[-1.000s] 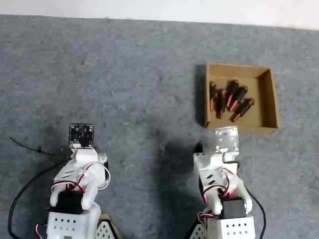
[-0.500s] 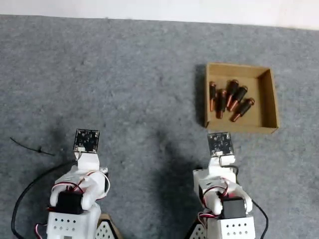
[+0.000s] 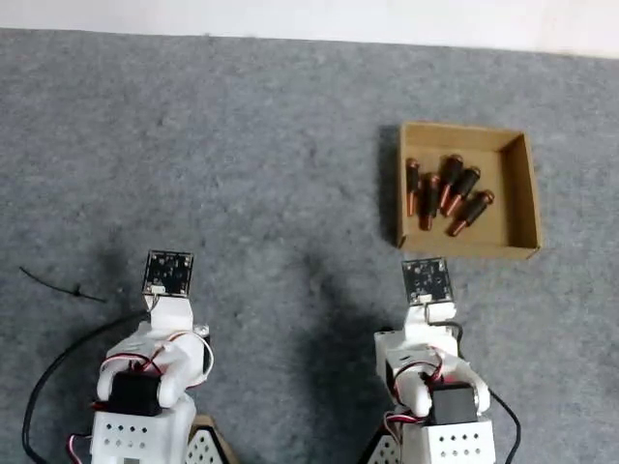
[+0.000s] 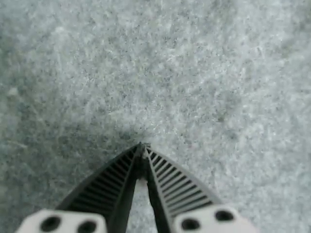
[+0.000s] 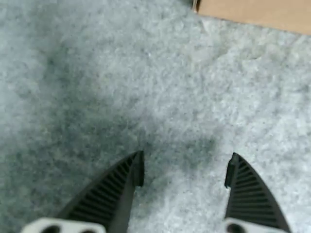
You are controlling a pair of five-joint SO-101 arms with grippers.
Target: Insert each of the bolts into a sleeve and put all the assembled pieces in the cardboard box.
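Cardboard box sits toward the right edge of the table, upright and open on top. Five assembled pieces lie inside it in a loose cluster, touching or overlapping, copper ends poking out of dark sleeves. No loose bolt or sleeve is visible on the grey felt, so the task looks done or nearly so.

Both arms are folded back at the near edge. Left gripper has its jaws pressed together at the tips, holding nothing, low over bare felt. Right gripper has its jaws spread wide, empty, over felt just short of the box's near wall. A thin black tie lies near the left edge.

Risks: any forward reach by the right arm could catch the spread jaws on the near wall and shove or tip the light box. Whether each bolt is fully seated can't be told; a loose one could slide out if the box is bumped.
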